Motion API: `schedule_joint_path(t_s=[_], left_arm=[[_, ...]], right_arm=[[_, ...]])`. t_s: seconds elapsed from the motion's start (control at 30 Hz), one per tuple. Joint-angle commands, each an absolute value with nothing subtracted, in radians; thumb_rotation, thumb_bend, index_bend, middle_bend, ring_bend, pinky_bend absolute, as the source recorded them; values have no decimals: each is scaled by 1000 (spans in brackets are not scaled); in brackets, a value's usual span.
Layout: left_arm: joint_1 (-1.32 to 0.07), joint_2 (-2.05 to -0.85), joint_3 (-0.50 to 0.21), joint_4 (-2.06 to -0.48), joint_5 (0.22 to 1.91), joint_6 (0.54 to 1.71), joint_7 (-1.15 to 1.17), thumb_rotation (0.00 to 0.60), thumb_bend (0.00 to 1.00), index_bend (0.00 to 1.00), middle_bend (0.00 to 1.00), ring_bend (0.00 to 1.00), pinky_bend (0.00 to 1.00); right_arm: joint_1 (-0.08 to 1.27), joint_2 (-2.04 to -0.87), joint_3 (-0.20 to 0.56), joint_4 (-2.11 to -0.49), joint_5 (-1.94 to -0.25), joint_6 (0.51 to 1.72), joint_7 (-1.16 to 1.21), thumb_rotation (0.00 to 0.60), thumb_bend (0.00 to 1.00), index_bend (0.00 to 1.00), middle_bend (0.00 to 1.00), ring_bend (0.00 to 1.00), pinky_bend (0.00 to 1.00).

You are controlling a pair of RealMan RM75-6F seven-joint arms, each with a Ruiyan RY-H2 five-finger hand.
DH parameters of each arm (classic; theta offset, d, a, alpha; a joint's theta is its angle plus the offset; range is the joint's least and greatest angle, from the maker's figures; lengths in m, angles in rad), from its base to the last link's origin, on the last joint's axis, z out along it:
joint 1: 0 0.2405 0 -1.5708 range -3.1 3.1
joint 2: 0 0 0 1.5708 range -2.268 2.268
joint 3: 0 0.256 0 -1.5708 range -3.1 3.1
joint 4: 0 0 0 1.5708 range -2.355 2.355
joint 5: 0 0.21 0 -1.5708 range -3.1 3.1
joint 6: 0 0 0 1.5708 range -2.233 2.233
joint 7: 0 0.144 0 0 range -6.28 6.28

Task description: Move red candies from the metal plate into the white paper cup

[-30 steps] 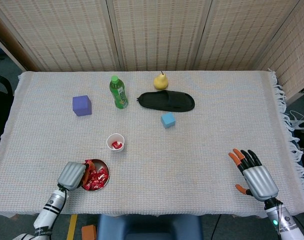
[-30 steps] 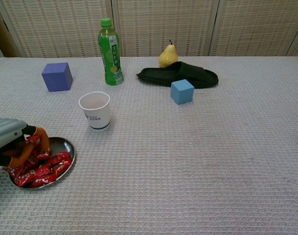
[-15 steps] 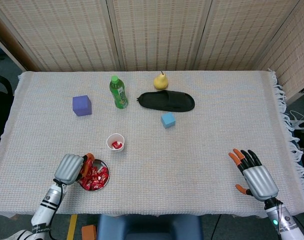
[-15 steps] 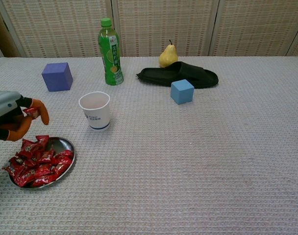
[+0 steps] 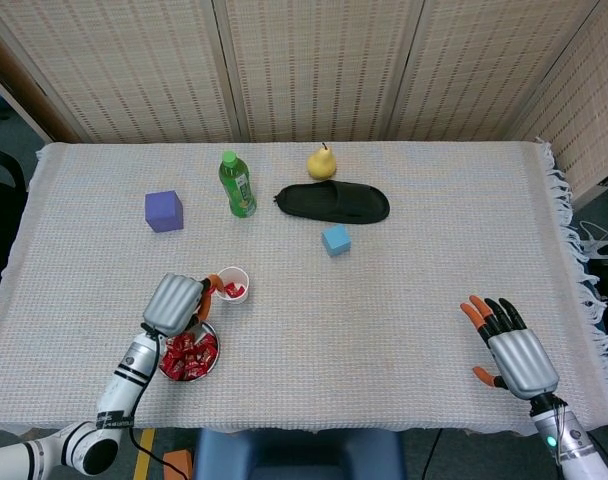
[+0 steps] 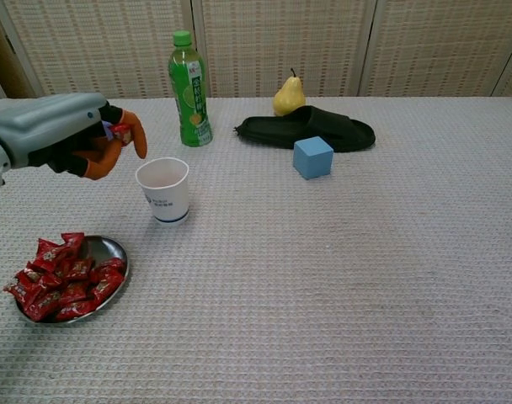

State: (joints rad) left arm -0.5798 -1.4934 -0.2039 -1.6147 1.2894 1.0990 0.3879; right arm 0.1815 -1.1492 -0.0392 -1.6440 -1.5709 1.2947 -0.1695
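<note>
Chest view: the left hand (image 6: 75, 139) is seen raised above the table, just left of the white paper cup (image 6: 163, 190), with a small red candy (image 6: 118, 130) pinched between its orange fingertips (image 6: 139, 137) while the rest of the hand is curled. The candy is held near the cup's rim but not yet over its opening. The metal plate (image 6: 111, 249), heaped with red wrapped candies (image 6: 61, 274), is set near the front left edge of the woven cloth. From the head view, one candy (image 5: 233, 290) can be made out already inside the cup. The right hand (image 5: 509, 347) is seen resting at the far right of the table, fingers spread, nothing held. The carrying step appears to be in hand; next, a short shift to the right would be needed so the candy sits over the opening before the pinch is released. A green bottle (image 6: 189, 88), purple cube (image 6: 98, 131), blue cube (image 6: 312, 157), pear (image 6: 289, 95) and black slipper (image 6: 311, 129) are placed further back.
</note>
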Motion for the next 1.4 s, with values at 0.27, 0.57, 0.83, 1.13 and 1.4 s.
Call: schedule_joint_path(t_s=[0.27,0.57,0.83,1.13,1.4], left_arm=[[-663,-1614,-231,-1517,1227,1080,488,600,831,752,1000,1000,1000],[-697,-1684,-223,-1402,1216,1085,508,600,823,739,1000,1000,1000],[-697,-1685,-201,-1363,1221,1073,464,600,780,667,1000,1000,1000],[-702,-1697,-202,-1343,1223,1082,444,600,689,460,1000,1000,1000],[-699,-1690,-194,-1346,1224,1088,434,600,567,349,1000,1000,1000]], right_arm=[[182,-1145,-39,-1645,-1572,1298,-161,600,96,0,0,0,0],[176,-1136,-42,-1649,-1585,1315,-150,600,95,0,0,0,0],[175,-1134,-43,-1649,-1590,1318,-145,600,96,0,0,0,0],[174,-1133,-42,-1650,-1588,1318,-144,600,96,0,0,0,0],[172,-1132,-42,-1651,-1589,1322,-145,600,95,0,0,0,0]])
